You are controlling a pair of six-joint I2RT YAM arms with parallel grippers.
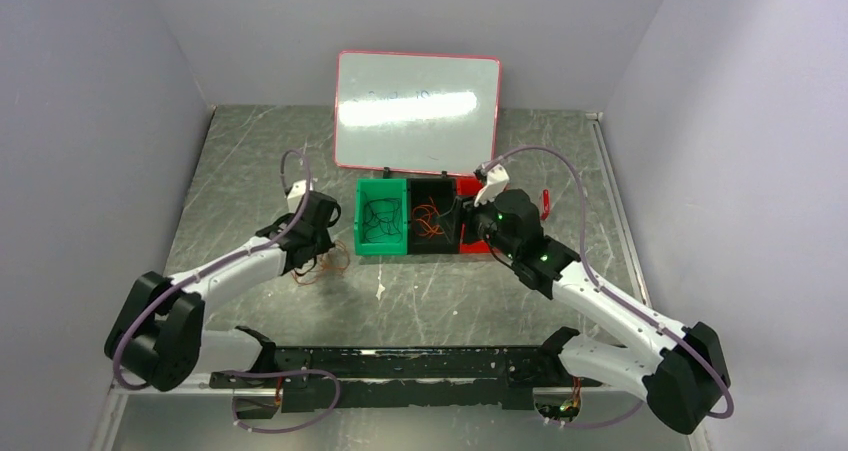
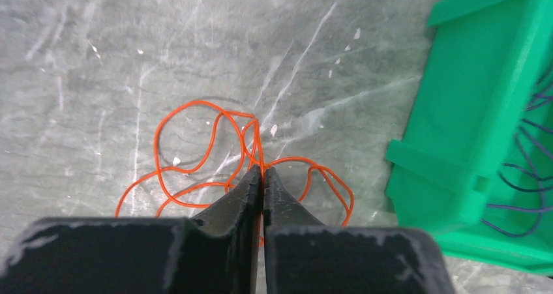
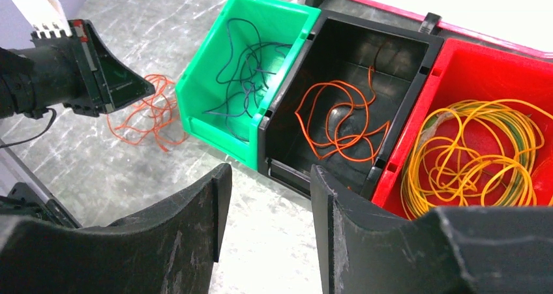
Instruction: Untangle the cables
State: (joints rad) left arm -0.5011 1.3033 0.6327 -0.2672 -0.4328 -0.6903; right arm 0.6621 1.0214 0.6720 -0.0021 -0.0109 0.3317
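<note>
L gripper (image 2: 262,171): fingers pressed together, pinching a strand of the loose orange cable (image 2: 256,144) right at the tips. That cable lies in tangled loops on the grey table (image 2: 98,46), just left of the green bin (image 2: 476,98); in the wrist view it stays apart from the bin wall. Green bin holds dark cables (image 3: 244,66), thin, piled loosely. Butted against its right side is the black bin (image 3: 391,53) w/ a second orange cable (image 3: 339,121) coiled on its floor. Rightmost, side by side w/ the black one, is the red bin (image 3: 489,66), w/ yellow cables (image 3: 476,154) in many overlapping rings. R gripper (image 3: 269,170): fingers spread apart, nothing between them, hanging over the black bin. Whiteboard (image 1: 417,111) stands behind the bins at the back wall.
</note>
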